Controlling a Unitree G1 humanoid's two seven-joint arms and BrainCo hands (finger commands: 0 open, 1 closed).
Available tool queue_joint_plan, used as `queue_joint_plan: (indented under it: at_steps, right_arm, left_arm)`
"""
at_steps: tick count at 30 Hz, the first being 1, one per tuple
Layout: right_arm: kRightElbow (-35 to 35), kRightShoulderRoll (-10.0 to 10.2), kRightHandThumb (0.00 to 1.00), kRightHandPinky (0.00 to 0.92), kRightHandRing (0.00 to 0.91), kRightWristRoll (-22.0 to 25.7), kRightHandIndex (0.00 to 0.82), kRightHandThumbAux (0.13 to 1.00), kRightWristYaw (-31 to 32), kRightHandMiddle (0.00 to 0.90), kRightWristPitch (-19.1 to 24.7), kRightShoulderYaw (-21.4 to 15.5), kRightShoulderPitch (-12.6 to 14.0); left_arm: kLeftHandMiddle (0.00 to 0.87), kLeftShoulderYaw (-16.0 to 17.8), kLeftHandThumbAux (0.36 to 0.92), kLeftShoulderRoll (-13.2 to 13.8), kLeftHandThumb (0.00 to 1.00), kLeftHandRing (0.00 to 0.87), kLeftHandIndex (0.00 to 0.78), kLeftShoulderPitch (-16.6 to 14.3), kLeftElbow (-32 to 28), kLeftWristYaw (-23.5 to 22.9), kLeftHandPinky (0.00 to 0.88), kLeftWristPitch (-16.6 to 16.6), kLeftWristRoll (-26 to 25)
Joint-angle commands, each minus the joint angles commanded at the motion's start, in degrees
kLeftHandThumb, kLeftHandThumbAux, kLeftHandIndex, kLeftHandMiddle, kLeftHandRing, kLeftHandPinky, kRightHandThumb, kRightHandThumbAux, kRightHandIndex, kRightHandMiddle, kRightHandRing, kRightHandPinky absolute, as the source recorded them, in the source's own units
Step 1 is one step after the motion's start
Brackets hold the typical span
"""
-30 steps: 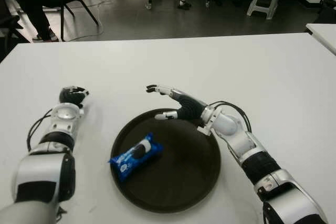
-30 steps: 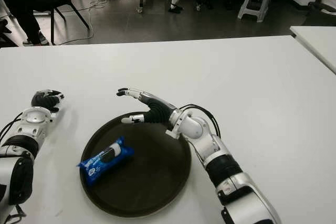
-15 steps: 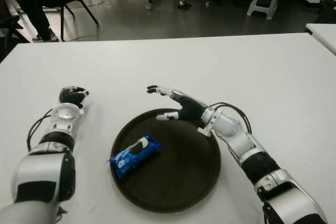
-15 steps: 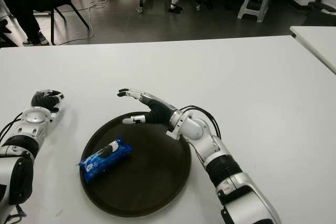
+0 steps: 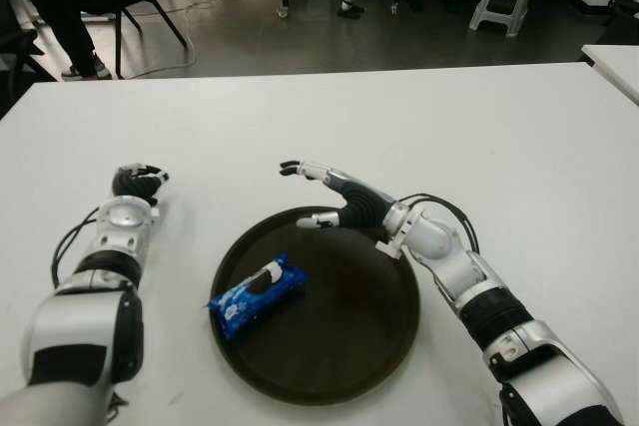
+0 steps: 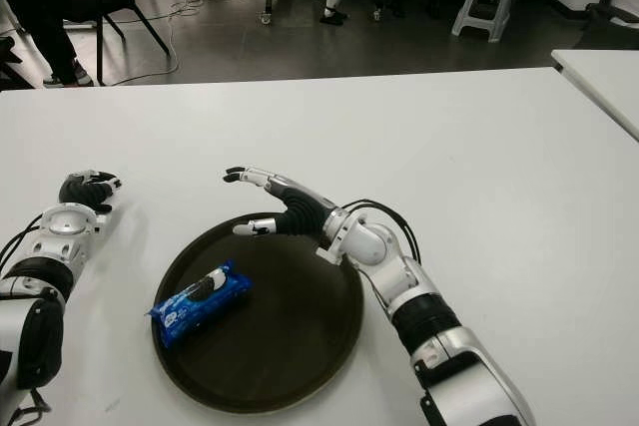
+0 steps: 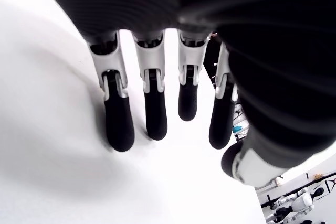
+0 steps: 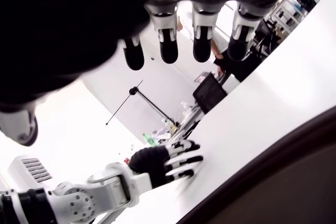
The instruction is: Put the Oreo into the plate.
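Blue plastic Oreo pack [image 5: 257,294] lies flat inside round dark plate [image 5: 374,346], left half; task looks done. Right hand [image 5: 324,197] over plate's far rim, fingers spread, empty. Left hand [image 5: 138,183] beside plate's left on white table [image 5: 479,137], fingers relaxed, holding nothing.

Plenty of bare white table [image 5: 479,137] on the far side and off to the right, nothing sitting there. The dark round plate [image 5: 369,346] takes up the near middle, with the blue Oreo pack [image 5: 256,294] in its left half; the right half is open. The right hand [image 5: 334,197], fingers spread, hovers over the plate's far rim. The left hand [image 5: 138,183] is well off to the plate's left.
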Motion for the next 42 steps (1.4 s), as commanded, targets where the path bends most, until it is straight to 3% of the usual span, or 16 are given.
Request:
queue_joint_plan:
  at_steps: [5, 12, 17, 30, 42]
  right_arm:
    - [7.60, -2.29, 0.241, 0.000, 0.000, -0.88, 0.000, 0.409, -5.06, 0.000, -0.31, -2.49, -2.86]
    - [20.72, -5.09, 0.255, 0.003, 0.000, -2.94, 0.000, 0.440, -11.80, 0.000, 0.03, -3.70, -9.78]
    - [24.29, -7.83, 0.273, 0.001, 0.000, -7.20, 0.000, 0.473, -21.60, 0.000, 2.20, -3.05, -11.09]
    - [34.21, -11.81, 0.222, 0.000, 0.000, -11.09, 0.000, 0.585, -34.41, 0.000, 10.07, -3.34, -15.76]
    - [38.89, -12.37, 0.204, 0.000, 0.000, -11.81, 0.000, 0.663, -40.12, 0.000, 17.81, -3.26, -16.06]
  left_arm:
    - [0.194, -0.13, 0.720, 0.03, 0.682, 0.211, 0.400, 0.07, -0.04, -0.22, 0.227, -0.05, 0.08]
    - [0.192, -0.40, 0.719, 0.01, 0.682, 0.216, 0.400, 0.10, -0.10, -0.05, 0.239, -0.14, 0.31]
    - [0.192, -0.92, 0.720, 0.05, 0.682, 0.219, 0.400, 0.00, -0.08, 0.18, 0.230, -0.01, 0.77]
    - [0.178, -0.89, 0.719, 0.32, 0.680, 0.192, 0.400, 0.18, 0.00, 0.12, 0.192, 0.07, 0.60]
    - [0.204, -0.81, 0.719, 0.57, 0.683, 0.215, 0.402, 0.52, -0.08, -0.08, 0.231, -0.36, 0.33]
